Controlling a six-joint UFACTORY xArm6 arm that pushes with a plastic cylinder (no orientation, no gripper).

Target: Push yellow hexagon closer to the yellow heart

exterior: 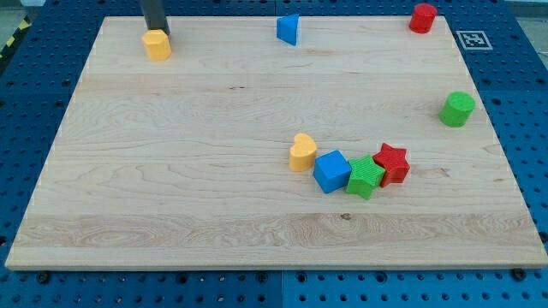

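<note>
Clearly, the main hazard lies in the long diagonal that must be covered. The yellow hexagon (157,44) sits near the top left corner of the wooden board (171,188), while the yellow heart (301,152) lies well apart from it, lower down and right of the middle. The rod is seen just behind the hexagon on its top side, and my tip (159,34) appears to be touching it or very nearly so; contact cannot be confirmed. Nothing is gripped, since the rod has no means of holding and can only shove.

If the push is applied off the block's centre, the hexagon could be spun on its flat faces and slipped off to one side of the tip, so that it is left short or driven toward the board's left edge. A push that is carried too far could knock the heart into the blue cube (331,170), which is just beside it and touches a green block (366,177) with a red star (392,164) beyond it, so the whole cluster might be disturbed.

The hexagon is seen as a small, squat, orange-yellow piece, upright, with faceted sides, standing alone. A blue block (288,28), a red cylinder (422,17) and a green cylinder (457,109) are placed well clear of the likely path.
</note>
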